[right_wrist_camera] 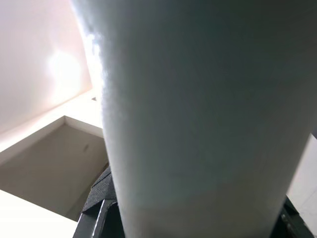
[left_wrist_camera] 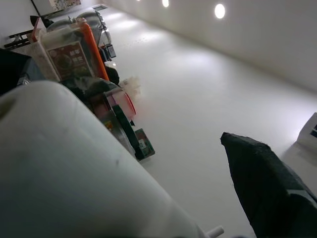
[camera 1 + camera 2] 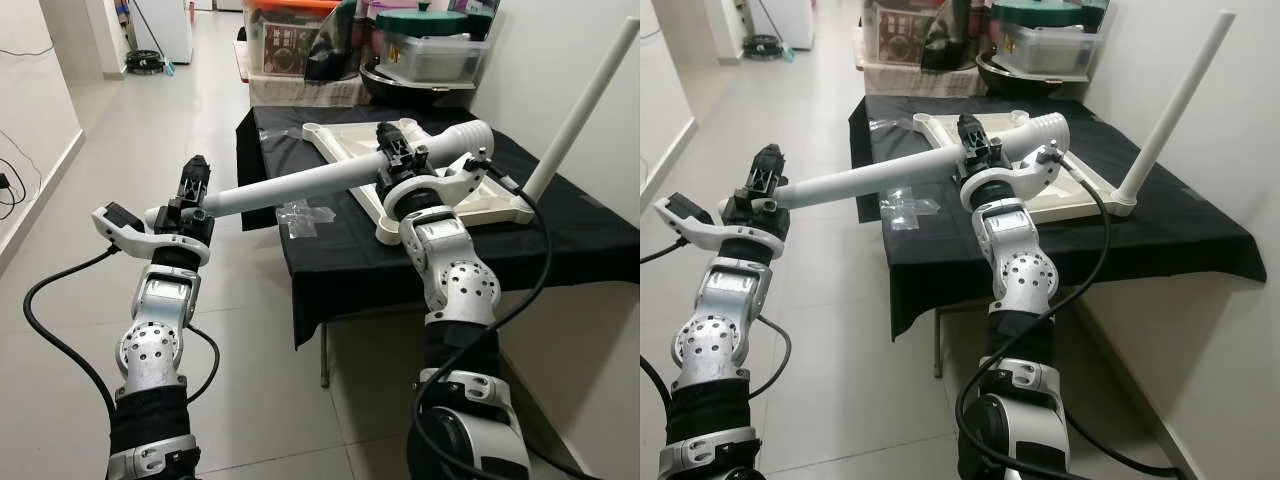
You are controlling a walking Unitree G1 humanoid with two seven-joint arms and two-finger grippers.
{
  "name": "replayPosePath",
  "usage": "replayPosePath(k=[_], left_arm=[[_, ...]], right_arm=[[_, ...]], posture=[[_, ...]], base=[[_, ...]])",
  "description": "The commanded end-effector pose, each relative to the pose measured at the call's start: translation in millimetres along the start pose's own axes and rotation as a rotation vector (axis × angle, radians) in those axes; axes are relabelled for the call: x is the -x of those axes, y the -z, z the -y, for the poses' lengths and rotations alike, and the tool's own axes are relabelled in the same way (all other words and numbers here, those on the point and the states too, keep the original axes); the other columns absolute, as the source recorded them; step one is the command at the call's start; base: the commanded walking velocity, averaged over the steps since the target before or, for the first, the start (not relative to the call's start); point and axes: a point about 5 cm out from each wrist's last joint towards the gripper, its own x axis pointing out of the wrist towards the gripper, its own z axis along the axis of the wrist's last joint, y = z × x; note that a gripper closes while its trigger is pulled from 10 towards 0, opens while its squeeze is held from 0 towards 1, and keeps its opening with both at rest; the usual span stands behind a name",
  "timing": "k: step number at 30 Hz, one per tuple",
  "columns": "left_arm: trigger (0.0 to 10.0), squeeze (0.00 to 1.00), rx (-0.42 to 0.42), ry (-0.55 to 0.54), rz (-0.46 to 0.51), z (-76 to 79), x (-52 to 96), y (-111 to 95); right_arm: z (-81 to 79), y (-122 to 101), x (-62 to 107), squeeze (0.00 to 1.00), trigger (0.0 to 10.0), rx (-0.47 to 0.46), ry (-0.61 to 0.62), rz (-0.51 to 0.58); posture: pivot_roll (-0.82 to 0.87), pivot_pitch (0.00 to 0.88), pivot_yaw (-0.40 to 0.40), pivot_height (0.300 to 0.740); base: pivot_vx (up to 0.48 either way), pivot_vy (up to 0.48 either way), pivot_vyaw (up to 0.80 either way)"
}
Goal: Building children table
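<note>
A long white table leg [image 3: 300,185] hangs level in the air between my two grippers, reaching from the floor side to over the table. My right gripper [image 3: 400,150] is shut on it near the thick end, and the leg [image 1: 198,99] looms large between its black fingers. My left gripper [image 3: 192,185] is at the thin end. There the leg [image 2: 59,163] lies close to the palm, and one black finger [image 2: 262,173] stands apart from it. The white tabletop [image 3: 340,140] lies upside down on the black cloth. Another leg [image 3: 585,105] stands up from its near right corner.
The black-clothed table [image 3: 340,250] stands against the right wall. Strips of clear tape lie near its front left corner. Storage boxes [image 3: 290,40] and a lidded bin [image 3: 430,50] are stacked behind it. Tiled floor stretches out to the left.
</note>
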Motion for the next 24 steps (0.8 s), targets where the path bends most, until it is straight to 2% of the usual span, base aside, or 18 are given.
replayPosePath(k=[1, 8, 9, 10, 11, 12, 13, 14, 18, 20, 24], left_arm=[[0.0, 0.00, 0.005, 0.064, -0.047, 8.3, -0.1, 11], [0.0, 0.00, -0.048, 0.055, -0.108, 5.5, 4.2, 25], [0.0, 0.00, -0.093, 0.082, -0.158, 7.2, 7.8, 31], [0.0, 0.00, -0.178, 0.099, -0.233, 7.8, 12.6, 41], [5.1, 0.00, -0.331, 0.121, -0.334, 7.5, 18.2, 51], [5.1, 0.00, -0.331, 0.121, -0.334, 7.5, 18.2, 51], [10.0, 0.00, -0.567, 0.149, -0.473, 3.4, 26.8, 65], [10.0, 0.00, -0.646, 0.160, -0.514, 1.3, 29.2, 69], [10.0, 0.00, -0.658, 0.152, -0.532, 0.0, 29.7, 69], [10.0, 0.00, -0.599, 0.139, -0.473, 3.6, 25.0, 61], [10.0, 0.00, -0.546, 0.122, -0.420, 5.5, 20.2, 55]], right_arm=[[23.5, 41, 8.6, 0.00, 0.0, -0.145, 0.076, -0.104], [23.5, 42, 9.6, 0.00, 0.0, -0.137, 0.073, -0.110], [23.6, 41, 9.7, 0.00, 0.0, -0.130, 0.071, -0.110], [23.4, 40, 9.4, 0.00, 0.0, -0.124, 0.067, -0.106], [22.8, 39, 8.9, 0.00, 0.0, -0.118, 0.062, -0.103], [22.8, 39, 8.9, 0.00, 0.0, -0.118, 0.062, -0.103], [21.8, 38, 8.6, 0.00, 0.0, -0.113, 0.056, -0.099], [21.6, 38, 8.5, 0.00, 0.0, -0.111, 0.054, -0.099], [21.4, 38, 8.5, 0.00, 0.0, -0.111, 0.052, -0.100], [21.4, 40, 9.1, 0.00, 0.0, -0.116, 0.054, -0.103], [21.3, 41, 9.9, 0.00, 0.0, -0.120, 0.053, -0.106]], posture=[[-0.05, 0.000, -0.110, 0.740], [-0.04, 0.000, -0.110, 0.740], [-0.04, 0.000, -0.106, 0.740], [-0.04, 0.000, -0.105, 0.740], [-0.04, 0.000, -0.102, 0.740], [-0.04, 0.000, -0.102, 0.740], [-0.04, 0.000, -0.103, 0.740], [-0.04, 0.000, -0.103, 0.740], [-0.04, 0.000, -0.102, 0.740], [-0.03, 0.000, -0.101, 0.740], [-0.03, 0.000, -0.099, 0.740]], base=[[0.000, 0.000, 0.00], [0.000, 0.000, 0.00], [0.000, 0.000, 0.00], [0.000, 0.000, 0.00], [0.000, 0.000, 0.00], [0.000, 0.000, 0.00], [0.000, 0.000, 0.00], [0.000, 0.000, 0.00], [0.000, 0.000, 0.00], [0.000, 0.000, 0.00], [0.000, 0.000, 0.00]])
